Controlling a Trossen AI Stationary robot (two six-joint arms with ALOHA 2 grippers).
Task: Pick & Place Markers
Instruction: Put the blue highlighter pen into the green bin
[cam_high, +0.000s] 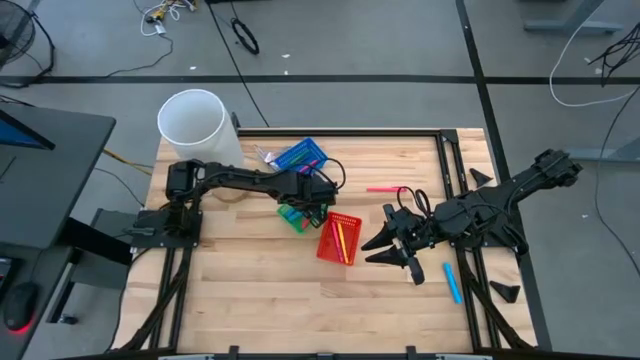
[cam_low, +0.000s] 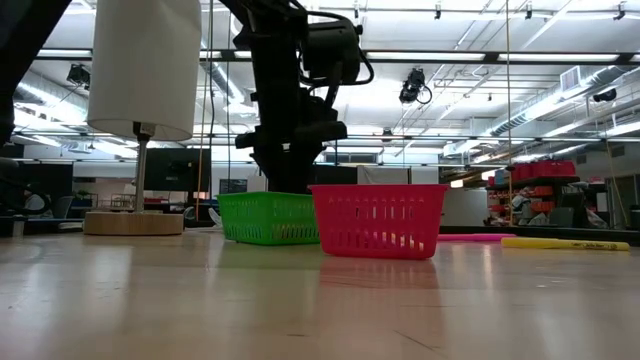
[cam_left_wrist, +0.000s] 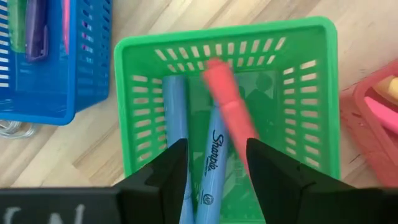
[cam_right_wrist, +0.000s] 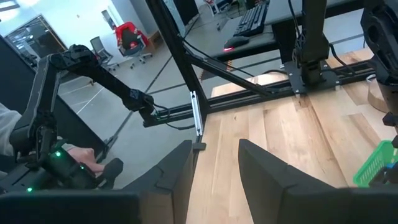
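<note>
My left gripper (cam_left_wrist: 214, 177) is open and points down over the green basket (cam_left_wrist: 227, 43), which in the high view shows as the green basket (cam_high: 290, 216) under my left gripper (cam_high: 312, 200). Two blue markers (cam_left_wrist: 211, 155) lie in it. A red marker (cam_left_wrist: 225, 102) shows blurred and slanting between the fingers, above the basket floor. My right gripper (cam_high: 380, 250) hovers open to the right of the red basket (cam_high: 336, 240), which holds yellow and pink markers. A pink marker (cam_high: 384, 188) and a blue marker (cam_high: 453, 282) lie loose on the table.
The blue basket (cam_high: 300, 155) with purple and pink markers stands behind the green one. A lamp with a white shade is at the far left corner. A yellow marker (cam_low: 565, 243) lies on the right. A person's sleeve (cam_right_wrist: 9, 134) shows beyond the table's front side.
</note>
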